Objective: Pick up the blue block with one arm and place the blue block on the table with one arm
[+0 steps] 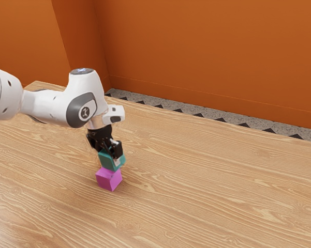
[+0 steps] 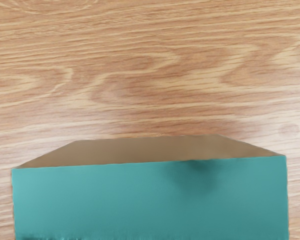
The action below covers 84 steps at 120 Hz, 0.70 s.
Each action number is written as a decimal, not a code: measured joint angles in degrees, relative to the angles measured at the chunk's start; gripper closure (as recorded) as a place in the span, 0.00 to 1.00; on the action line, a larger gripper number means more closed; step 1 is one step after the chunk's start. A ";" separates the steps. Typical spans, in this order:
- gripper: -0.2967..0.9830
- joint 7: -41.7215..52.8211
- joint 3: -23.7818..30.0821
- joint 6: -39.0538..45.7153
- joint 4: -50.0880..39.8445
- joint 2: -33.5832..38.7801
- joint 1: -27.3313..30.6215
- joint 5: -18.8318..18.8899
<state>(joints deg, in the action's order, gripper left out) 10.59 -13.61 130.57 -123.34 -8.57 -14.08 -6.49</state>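
Low over the table, my gripper points down in the exterior view, its black fingers shut on the teal-blue block. One fingertip lies against a side face of this block; the far finger is largely hidden. Directly under the blue block is a magenta block on the wooden table. Whether the two blocks touch I cannot tell. In the wrist view the blue block is close under my hand, with a brownish side face beyond its teal one.
Wood grain of the table surrounds the block in the wrist view. The table's far edge runs along a grey speckled floor strip with dark triangles, and an orange wall stands behind.
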 joint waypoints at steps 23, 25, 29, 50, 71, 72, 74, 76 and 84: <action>0.50 -0.78 2.69 -0.82 15.59 -7.49 0.11 0.70; 0.50 -0.83 3.09 -1.22 18.86 -10.02 0.14 0.67; 0.50 -0.92 3.76 -1.96 24.04 -14.32 0.04 0.58; 0.50 -1.34 5.12 -4.24 30.74 -21.79 -0.02 -0.09; 0.39 -1.22 5.17 -5.23 30.78 -22.02 -0.31 -0.71; 0.38 -1.21 5.17 -5.26 30.77 -22.00 -0.35 -0.72; 0.37 -1.18 5.17 -5.33 30.72 -21.95 -0.42 -0.77; 0.36 -1.16 5.17 -5.39 30.69 -21.88 -0.47 -0.80; 0.33 -0.97 5.21 -5.67 30.53 -21.44 -0.63 -0.88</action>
<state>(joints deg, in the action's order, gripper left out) 9.62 -8.39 124.90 -92.81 -30.01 -14.70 -7.38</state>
